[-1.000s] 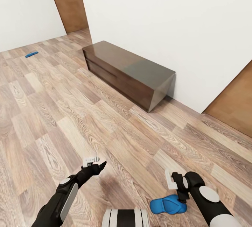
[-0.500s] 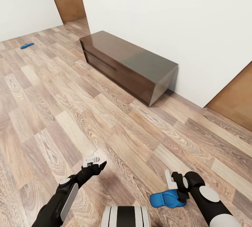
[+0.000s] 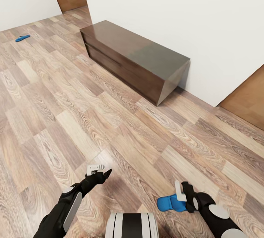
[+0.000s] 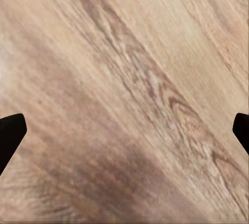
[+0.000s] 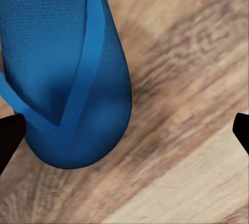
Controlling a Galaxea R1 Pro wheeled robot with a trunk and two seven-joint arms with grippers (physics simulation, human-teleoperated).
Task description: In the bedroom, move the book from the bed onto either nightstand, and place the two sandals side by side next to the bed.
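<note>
One sandal [image 3: 171, 203] on the floor under my right hand [image 3: 182, 197].
Left hand [image 3: 99, 171] spread; 2nd sandal [image 3: 22, 38] far off on floor [image 3: 73, 120].

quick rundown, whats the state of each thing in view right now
near sandal: at the right gripper, not gripped
far sandal: flat on the floor, untouched
left gripper: open, empty, above the floor
dark cabinet: against the wall, drawers shut, top bare

Both arms reach forward low, left hand [image 3: 99, 172] spread apart.
</note>
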